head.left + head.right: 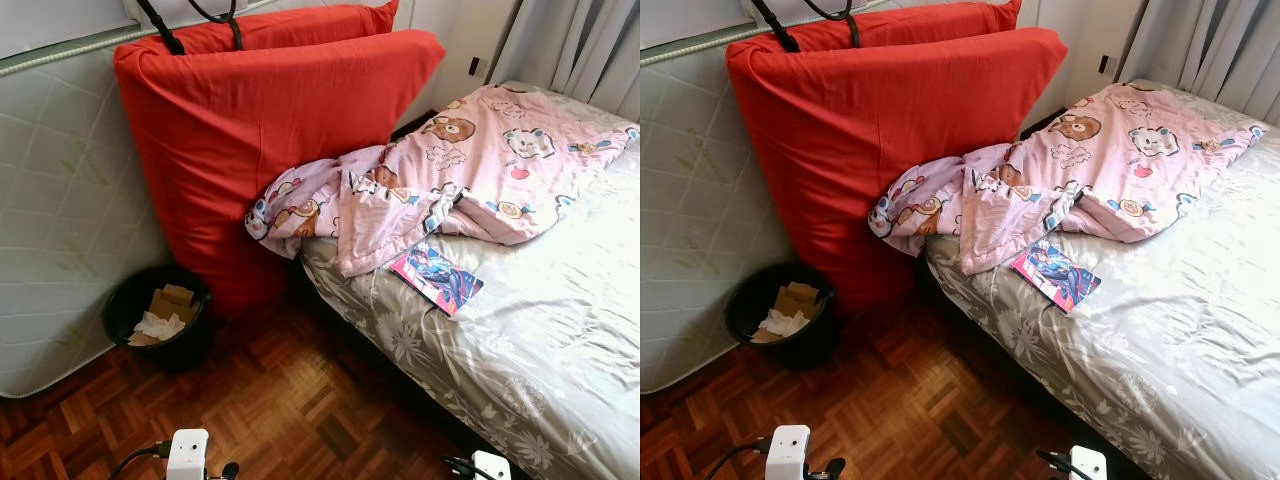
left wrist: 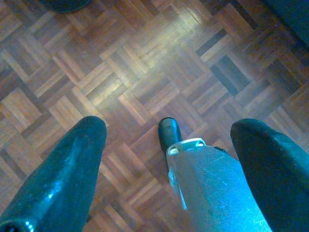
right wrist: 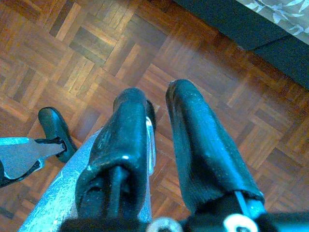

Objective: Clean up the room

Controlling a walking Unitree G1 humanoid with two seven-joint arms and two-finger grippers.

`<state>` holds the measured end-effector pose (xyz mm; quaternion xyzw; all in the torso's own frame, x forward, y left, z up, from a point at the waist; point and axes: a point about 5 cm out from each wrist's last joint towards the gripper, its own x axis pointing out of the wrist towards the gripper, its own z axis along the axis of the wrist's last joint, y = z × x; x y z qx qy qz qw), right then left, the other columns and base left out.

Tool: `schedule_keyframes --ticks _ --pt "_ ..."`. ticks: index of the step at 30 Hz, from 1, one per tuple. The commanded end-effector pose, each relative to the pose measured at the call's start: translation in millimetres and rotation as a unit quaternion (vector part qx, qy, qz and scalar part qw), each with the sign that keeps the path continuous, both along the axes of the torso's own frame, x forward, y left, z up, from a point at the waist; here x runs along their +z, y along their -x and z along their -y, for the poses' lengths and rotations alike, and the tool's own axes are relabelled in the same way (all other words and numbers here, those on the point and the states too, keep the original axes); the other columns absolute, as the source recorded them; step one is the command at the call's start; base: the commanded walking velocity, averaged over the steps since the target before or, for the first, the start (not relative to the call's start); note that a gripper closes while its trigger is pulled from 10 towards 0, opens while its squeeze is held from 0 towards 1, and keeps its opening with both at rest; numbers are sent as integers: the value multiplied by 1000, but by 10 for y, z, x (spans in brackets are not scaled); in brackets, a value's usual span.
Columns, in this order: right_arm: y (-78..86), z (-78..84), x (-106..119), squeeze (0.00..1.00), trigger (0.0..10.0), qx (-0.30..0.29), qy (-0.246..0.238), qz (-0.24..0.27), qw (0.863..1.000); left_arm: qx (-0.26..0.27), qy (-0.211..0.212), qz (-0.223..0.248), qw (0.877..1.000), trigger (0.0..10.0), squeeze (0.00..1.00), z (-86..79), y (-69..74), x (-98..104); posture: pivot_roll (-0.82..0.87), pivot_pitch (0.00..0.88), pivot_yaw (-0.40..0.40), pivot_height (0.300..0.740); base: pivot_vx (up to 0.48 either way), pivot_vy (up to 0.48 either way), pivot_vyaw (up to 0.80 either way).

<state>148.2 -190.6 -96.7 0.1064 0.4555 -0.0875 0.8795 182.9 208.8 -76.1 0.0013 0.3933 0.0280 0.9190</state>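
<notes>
A: Fingers?

B: My left gripper (image 2: 169,159) hangs over the parquet floor (image 2: 145,63), fingers (image 2: 63,179) spread wide, nothing between them. My right gripper (image 3: 159,145) also points at the floor, fingers (image 3: 203,145) close together with a narrow gap, holding nothing. My own foot shows below each of them. Both arms idle at my sides; only the white wrist units show at the bottom edge of the head views.

A: What's ahead?

B: Bed (image 1: 560,330) on my right, grey floral sheet. A pink blanket (image 1: 470,170) with bear prints lies bunched across the head end, one corner spilling over the bed's edge toward the floor. A comic book (image 1: 437,277) lies flat on the sheet, just beside the blanket's lower edge, near the bed's side.

A: Left side?

B: A red mattress (image 1: 270,130), folded, stands upright against the wall, touching the blanket's hanging corner. A white quilted mattress (image 1: 60,200) stands behind it, further left. A black bin (image 1: 157,315) sits on the floor at the red mattress's foot, in the corner between the two mattresses. Cardboard bits and crumpled tissue inside it.

A: Back of the room?

B: Grey curtains (image 1: 580,50) behind the bed's far end.
</notes>
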Motion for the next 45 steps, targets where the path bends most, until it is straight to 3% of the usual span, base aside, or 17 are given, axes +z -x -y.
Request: schedule_keyframes --ticks 1,45 --pt "-679 281 350 0 10000 31 25 36 999 21 -5 -59 998 10000 0 -86 -107 21 -51 0 -59 740 0 0 0" --pt "-677 311 356 0 10000 45 31 32 998 29 -2 -57 998 10000 0 -72 -127 27 -56 0 -56 740 0 0 0"
